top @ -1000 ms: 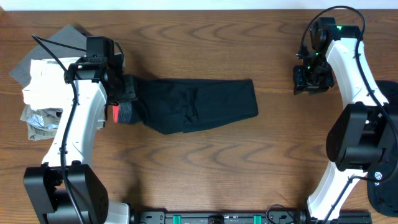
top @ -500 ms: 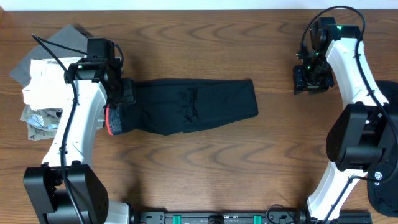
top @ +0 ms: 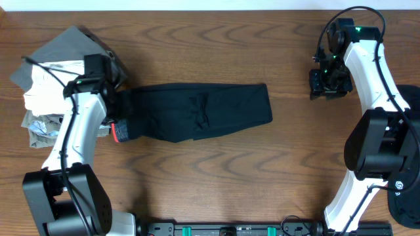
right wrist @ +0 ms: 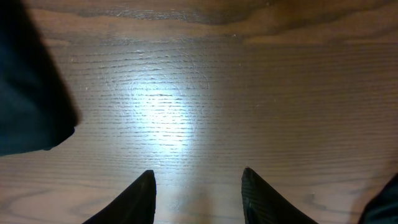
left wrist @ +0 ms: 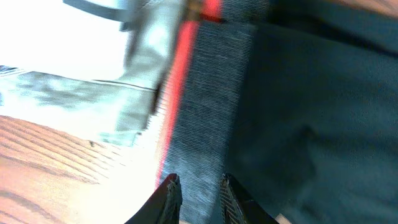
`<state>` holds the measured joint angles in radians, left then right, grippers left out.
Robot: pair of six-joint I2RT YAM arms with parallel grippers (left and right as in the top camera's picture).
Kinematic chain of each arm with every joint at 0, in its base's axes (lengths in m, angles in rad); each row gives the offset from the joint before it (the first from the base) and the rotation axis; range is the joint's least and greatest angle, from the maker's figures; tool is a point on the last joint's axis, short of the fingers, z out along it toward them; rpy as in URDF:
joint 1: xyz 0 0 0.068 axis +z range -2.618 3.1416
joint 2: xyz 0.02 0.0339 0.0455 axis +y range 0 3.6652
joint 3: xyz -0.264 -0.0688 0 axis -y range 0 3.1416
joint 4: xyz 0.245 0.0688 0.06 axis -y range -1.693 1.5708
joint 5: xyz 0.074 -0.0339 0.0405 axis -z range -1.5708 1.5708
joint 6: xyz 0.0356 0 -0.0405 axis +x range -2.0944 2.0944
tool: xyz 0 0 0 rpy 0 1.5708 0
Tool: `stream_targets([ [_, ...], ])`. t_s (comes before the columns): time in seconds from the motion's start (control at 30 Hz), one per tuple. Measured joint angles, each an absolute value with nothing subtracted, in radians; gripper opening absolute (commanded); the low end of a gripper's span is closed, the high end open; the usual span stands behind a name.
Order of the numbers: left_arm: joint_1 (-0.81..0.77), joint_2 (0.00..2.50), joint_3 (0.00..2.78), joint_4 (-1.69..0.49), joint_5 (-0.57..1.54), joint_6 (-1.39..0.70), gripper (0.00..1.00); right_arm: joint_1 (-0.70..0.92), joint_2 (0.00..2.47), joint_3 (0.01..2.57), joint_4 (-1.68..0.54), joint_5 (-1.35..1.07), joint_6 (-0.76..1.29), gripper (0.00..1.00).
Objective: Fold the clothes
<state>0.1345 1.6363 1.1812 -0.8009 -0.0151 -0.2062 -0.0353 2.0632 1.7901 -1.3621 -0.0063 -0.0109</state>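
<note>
Clothes: black trousers [top: 203,111] lie flat mid-table [top: 216,177], grey, red-edged waistband [left wrist: 205,93] at the left end.
Left gripper [left wrist: 198,186]: fingers part shut above the waistband, empty.
Right gripper [right wrist: 198,190]: fingers spread, empty, well apart from the trousers.
Alongside: heap of grey and white garments [top: 46,92], under the left arm.

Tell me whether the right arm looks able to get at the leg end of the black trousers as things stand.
Probably yes. The right arm hangs with its fingers open and empty just beyond the leg end of the black trousers. Only bare table lies between them, so nothing seems to block the way.
</note>
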Motion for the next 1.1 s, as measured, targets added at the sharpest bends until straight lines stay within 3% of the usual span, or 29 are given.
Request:
stream_targets([
  [0.7,0.155,1.714,0.902,-0.443,0.081,-0.238,0.24,-0.035,2.064,1.789,-1.377,-0.006,-0.011,0.43],
  [1.03,0.156,1.704,0.919,-0.499,0.161,-0.208,0.24,-0.035,2.063,1.789,-1.383,-0.007,-0.011,0.43],
  [1.1,0.156,1.684,0.919,-0.521,0.171,-0.196,0.31,-0.035,2.064,1.789,-1.383,-0.006,-0.011,0.43],
])
